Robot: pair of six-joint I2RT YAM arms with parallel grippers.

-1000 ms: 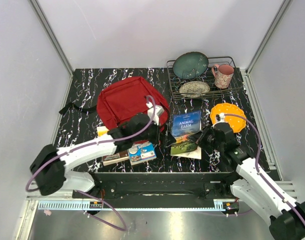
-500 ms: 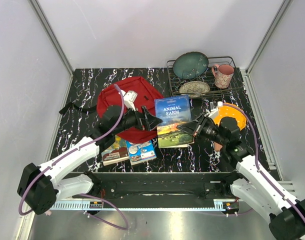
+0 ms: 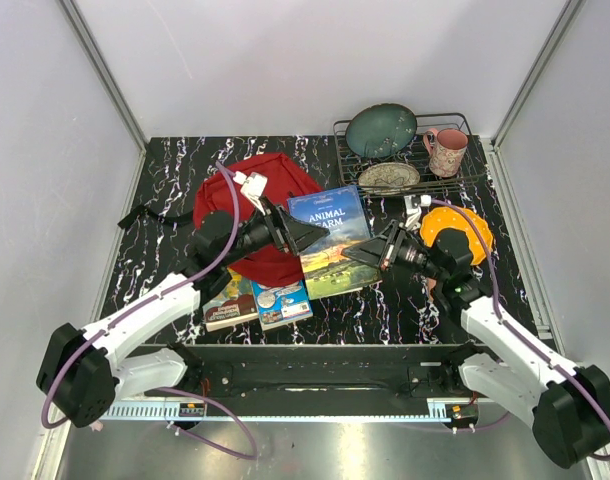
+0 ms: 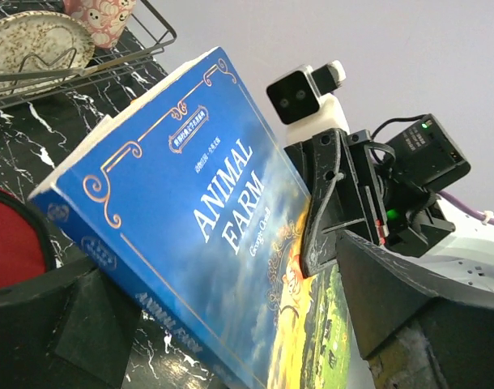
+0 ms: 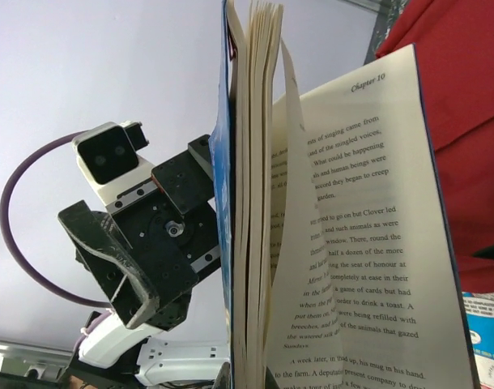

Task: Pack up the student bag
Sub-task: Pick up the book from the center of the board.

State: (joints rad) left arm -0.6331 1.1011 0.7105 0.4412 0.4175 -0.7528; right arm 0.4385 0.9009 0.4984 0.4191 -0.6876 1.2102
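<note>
The red student bag (image 3: 247, 205) lies at the back left, its red fabric also in the right wrist view (image 5: 462, 121). My right gripper (image 3: 370, 252) is shut on the blue "Animal Farm" book (image 3: 330, 240) and holds it tilted above the table, just right of the bag. In the right wrist view the book (image 5: 255, 243) is edge-on with its pages fanning open. My left gripper (image 3: 303, 235) is open at the book's left edge. In the left wrist view its dark fingers (image 4: 417, 316) stand wide on either side of the book (image 4: 190, 235), and a right finger (image 4: 321, 203) presses the cover.
A wire dish rack (image 3: 465, 170) at the back right holds a teal plate (image 3: 381, 130), a patterned plate (image 3: 388, 177) and a pink mug (image 3: 445, 151). An orange plate (image 3: 470, 228) lies right. Two more books (image 3: 260, 303) lie at the front left. A black bag strap (image 3: 140, 213) trails left.
My right gripper has lifted the book off the table and carried it left toward the bag. My left gripper has turned to the right, and the book now stands between its open fingers.
</note>
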